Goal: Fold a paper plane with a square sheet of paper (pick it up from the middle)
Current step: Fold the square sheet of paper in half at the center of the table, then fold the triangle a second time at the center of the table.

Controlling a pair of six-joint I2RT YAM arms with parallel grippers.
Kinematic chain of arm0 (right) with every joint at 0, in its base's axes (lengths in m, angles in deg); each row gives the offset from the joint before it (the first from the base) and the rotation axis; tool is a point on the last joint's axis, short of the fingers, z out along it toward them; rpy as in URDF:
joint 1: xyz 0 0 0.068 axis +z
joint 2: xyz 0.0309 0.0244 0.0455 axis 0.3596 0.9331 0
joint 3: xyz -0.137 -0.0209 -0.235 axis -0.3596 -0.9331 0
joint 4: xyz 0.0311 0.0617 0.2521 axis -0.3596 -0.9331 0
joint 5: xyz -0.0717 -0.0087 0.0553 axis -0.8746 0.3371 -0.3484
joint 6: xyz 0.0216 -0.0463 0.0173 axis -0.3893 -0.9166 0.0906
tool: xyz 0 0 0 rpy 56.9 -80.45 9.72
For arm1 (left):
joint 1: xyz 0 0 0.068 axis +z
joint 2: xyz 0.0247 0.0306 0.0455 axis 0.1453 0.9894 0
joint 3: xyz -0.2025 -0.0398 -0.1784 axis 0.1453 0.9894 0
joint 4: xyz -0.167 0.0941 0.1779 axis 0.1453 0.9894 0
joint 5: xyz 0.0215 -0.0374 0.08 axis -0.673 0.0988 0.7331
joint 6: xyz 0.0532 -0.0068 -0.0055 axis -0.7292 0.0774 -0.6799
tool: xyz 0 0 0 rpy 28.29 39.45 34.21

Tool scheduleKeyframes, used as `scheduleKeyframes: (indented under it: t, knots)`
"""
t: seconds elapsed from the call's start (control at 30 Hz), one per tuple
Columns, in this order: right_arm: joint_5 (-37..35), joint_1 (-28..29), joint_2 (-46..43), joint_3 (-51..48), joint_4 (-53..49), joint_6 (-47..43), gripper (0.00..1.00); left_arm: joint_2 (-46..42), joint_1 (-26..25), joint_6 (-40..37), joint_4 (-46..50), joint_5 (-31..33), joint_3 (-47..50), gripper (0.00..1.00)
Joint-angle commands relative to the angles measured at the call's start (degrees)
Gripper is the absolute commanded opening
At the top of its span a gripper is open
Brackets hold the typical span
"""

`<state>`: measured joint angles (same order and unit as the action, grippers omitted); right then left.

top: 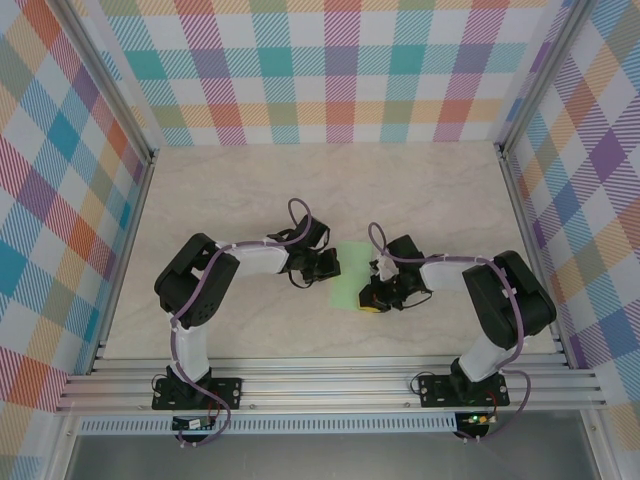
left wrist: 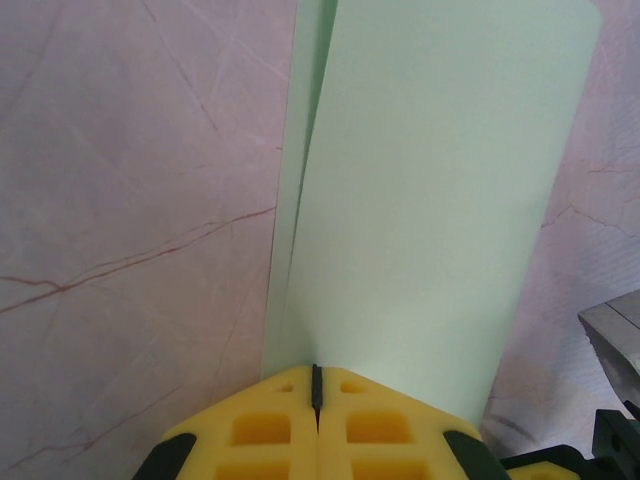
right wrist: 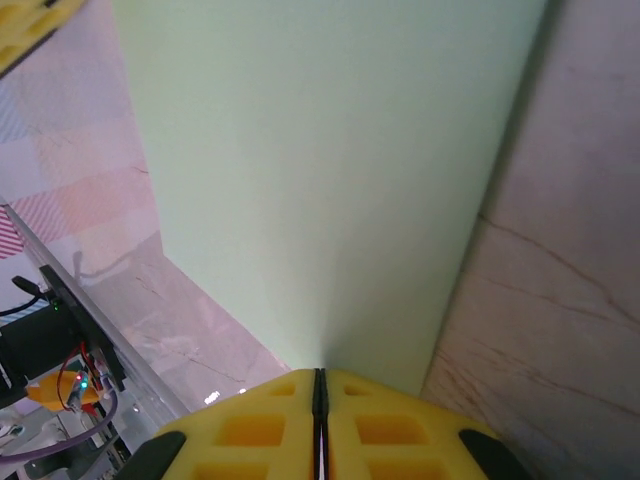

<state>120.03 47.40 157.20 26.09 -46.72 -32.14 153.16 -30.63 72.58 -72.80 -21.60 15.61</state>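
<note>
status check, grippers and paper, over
Left gripper shut on thin pale-green square sheet of paper. Right gripper slightly open at its other side. Second layer showing along one edge. No obstruction seen.

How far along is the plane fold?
Done: the sheet of paper looks doubled over once, with two layers showing along one edge. In hand: left gripper is shut on one edge; right gripper is slightly open at the opposite edge. Left: nose and wing folds; no dart shape yet.

A lab test cell: aluminium frame (top: 330,385), plaid walls (top: 340,60), marble-look tabletop (top: 330,190).
</note>
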Motion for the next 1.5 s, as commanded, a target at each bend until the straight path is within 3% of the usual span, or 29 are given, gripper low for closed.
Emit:
scheduleKeyframes:
  t: [0.0, 0.2, 0.37, 0.43, 0.5, 0.63, 0.87, 1.47]
  knots:
    - [-2.69, 0.30, 0.80, -1.79, -0.43, -1.26, 0.10, 2.40, -0.92, 0.05, 4.55, -0.48, 0.86, 0.00]
    - [-3.45, 0.30, -2.13, -1.12, -2.81, -1.91, 0.14, 2.19, -0.92, 0.07, 4.11, -0.82, 0.68, 0.00]
    - [-14.47, -0.36, -8.54, 4.47, -10.78, -0.64, 0.24, -0.36, -0.92, 0.56, 4.24, -1.91, -0.27, 0.00]
    - [-16.13, -2.26, -9.17, 5.99, -11.53, 1.30, 0.30, -2.48, -0.92, 1.01, 4.35, -1.51, -0.45, 0.06]
    - [-13.93, -4.85, -9.08, 6.35, -9.42, 4.02, 0.37, -4.55, -0.91, 1.18, 5.01, -0.54, -0.80, 0.17]
    - [-8.21, -6.68, -5.87, 9.95, -7.35, 6.45, 0.40, -8.26, -0.16, 1.77, 5.07, 0.55, 0.25, 0.30]
    - [-4.88, -6.73, 0.60, 14.29, -7.05, 7.71, 0.43, -9.48, 2.13, 4.96, -0.08, -2.58, 3.92, 0.41]
    - [-0.36, -6.38, 6.89, 14.85, -4.20, 6.57, 0.43, -6.57, 2.43, 5.12, -0.55, -4.12, 3.19, 0.47]
